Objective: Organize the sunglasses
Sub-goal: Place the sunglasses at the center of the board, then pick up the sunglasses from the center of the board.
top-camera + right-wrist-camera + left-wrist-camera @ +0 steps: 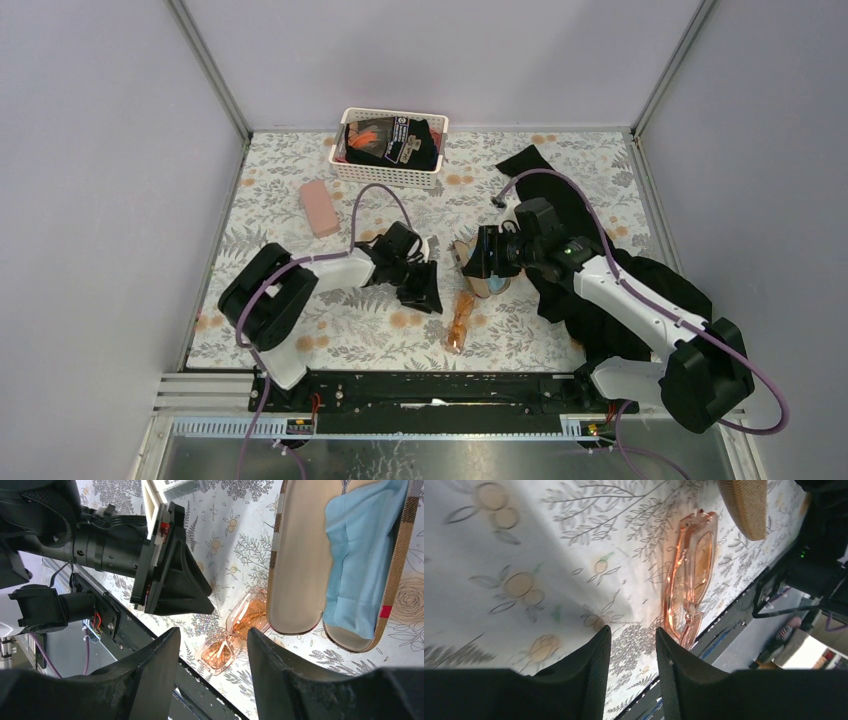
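Orange-tinted sunglasses (459, 323), apparently folded, lie on the table (270, 200) near the middle of its near edge, by an open plaid case (300, 580). My left gripper (633, 630) and right gripper (214, 630) hover with jaws parted, holding nothing.

**Peach-pink sunglasses (689, 575) glow on your leaf-printed tablecloth (524, 540).**
You see the tablecloth is white, printed with grey leaves and pale orange fruit. The open case (300, 555) is tan plaid outside with a cream lining, and the cloth (365, 545) is light blue. There is also a plain pink case (319, 208), a white basket (388, 172), black fabric (584, 316) and purple cables (380, 186).
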Robot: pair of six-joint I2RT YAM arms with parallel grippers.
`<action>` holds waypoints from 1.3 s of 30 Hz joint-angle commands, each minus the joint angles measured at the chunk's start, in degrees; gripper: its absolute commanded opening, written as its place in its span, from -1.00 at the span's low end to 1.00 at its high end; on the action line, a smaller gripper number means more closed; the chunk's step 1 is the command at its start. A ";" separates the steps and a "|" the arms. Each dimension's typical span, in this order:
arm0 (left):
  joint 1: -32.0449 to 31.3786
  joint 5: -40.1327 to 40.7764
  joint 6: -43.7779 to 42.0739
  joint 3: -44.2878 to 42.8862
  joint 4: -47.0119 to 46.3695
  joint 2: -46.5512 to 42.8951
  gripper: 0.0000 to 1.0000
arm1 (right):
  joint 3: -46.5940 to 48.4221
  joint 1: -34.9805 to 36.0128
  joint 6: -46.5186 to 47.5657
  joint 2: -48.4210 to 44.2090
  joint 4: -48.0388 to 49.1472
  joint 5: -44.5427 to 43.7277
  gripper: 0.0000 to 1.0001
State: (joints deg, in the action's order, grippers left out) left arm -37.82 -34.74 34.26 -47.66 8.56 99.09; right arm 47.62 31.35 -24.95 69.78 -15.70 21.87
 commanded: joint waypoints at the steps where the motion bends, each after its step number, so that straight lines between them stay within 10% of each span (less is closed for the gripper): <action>1: 1.36 9.36 -3.51 -2.32 10.59 -4.99 -0.14 | 3.19 0.29 2.04 -0.70 -2.25 -1.00 0.18; 17: 8.06 23.57 2.14 -3.22 21.32 -22.35 -0.15 | -0.38 20.42 -23.69 4.06 -5.00 -29.39 0.22; 32: 10.22 25.43 3.43 -0.57 21.44 -24.87 -0.15 | -0.94 21.71 -11.55 6.23 -4.34 -27.41 0.24; 39: 10.23 24.36 4.35 -0.47 20.15 -24.32 -0.15 | -7.14 21.73 -23.67 6.72 2.57 -24.81 0.24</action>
State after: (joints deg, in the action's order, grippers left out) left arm -28.08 -10.52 37.63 -48.60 29.63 75.18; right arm 44.42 52.51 -41.21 76.34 -17.58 -3.44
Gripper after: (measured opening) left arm 0.426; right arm 0.619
